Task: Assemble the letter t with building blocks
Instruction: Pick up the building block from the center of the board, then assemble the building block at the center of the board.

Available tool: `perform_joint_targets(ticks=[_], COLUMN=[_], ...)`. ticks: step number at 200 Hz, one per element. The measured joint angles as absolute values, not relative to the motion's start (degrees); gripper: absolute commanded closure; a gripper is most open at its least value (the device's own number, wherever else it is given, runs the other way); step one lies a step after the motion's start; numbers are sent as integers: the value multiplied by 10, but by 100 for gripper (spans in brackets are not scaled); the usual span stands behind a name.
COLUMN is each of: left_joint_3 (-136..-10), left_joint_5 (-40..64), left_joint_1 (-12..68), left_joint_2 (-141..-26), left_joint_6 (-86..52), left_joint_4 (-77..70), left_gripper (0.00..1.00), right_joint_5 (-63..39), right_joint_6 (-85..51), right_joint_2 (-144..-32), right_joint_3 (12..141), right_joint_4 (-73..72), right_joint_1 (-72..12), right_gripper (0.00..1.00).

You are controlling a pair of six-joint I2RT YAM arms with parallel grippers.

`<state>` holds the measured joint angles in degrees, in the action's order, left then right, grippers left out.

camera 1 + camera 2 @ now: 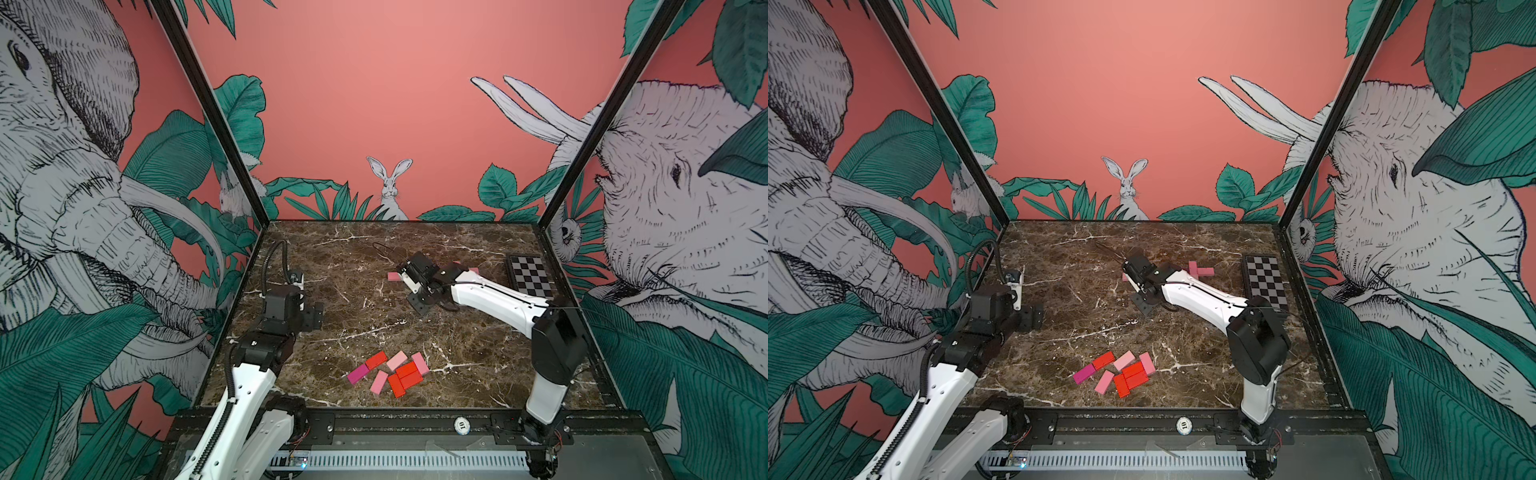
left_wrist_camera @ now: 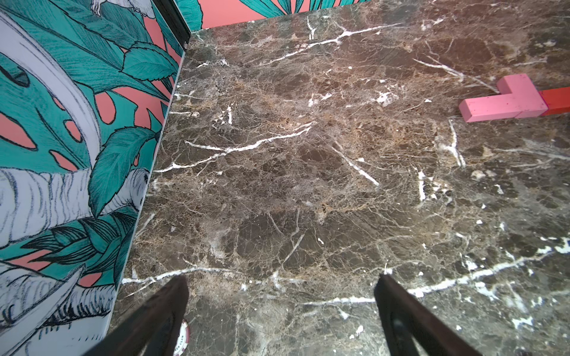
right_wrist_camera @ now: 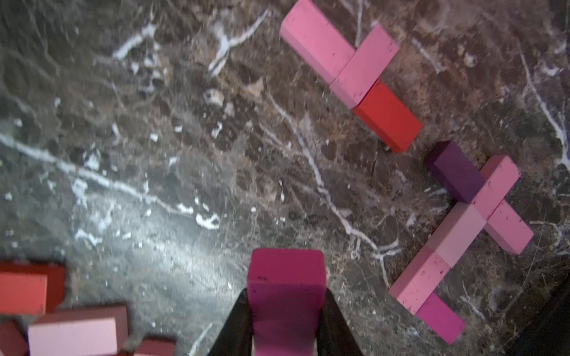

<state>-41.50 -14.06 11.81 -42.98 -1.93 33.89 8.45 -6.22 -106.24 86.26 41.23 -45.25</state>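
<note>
Surface: dark brown veined marble-look tabletop (image 1: 374, 307), jungle-mural walls (image 1: 374, 104).
Right gripper (image 3: 287, 296): clamped on one magenta rectangular block (image 3: 287, 268), held end-out over mid-table beside the laid shapes.
Left gripper (image 2: 282, 286): jaws wide, empty, at table's left.
Laid: three-block pink-pink-red piece (image 3: 364, 61); six-block cross (image 3: 459, 234) with dark purple arm.
Loose pile (image 1: 405, 370): eight near front edge – four red, three pink, one magenta.
Handling: likely light, rigid, not fragile; pinch across narrow width; may skid on marble.
</note>
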Motion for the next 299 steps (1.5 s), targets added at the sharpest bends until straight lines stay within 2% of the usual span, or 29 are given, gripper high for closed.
perform_joint_targets(ticks=[108,191,244,299], left_joint_3=[-415,-415,-415,-415], left_joint_5=[-142,-142,-142,-142], left_joint_1=[118,118,118,118], left_joint_2=[-430,-430,-430,-430], left_joint_6=[-19,-19,-19,-19], left_joint_4=[339,339,339,339], left_gripper=[3,3,3,3], right_joint_5=[96,75,69,72], right_joint_6=[-205,-300,-334,-352], right_joint_2=[-1187,-1240,-1299,-1310], right_joint_3=[1028,1072,1118,1122], right_joint_4=[411,430,482,519], right_joint_1=[-450,-446,-444,-439], right_gripper=[100,100,100,100])
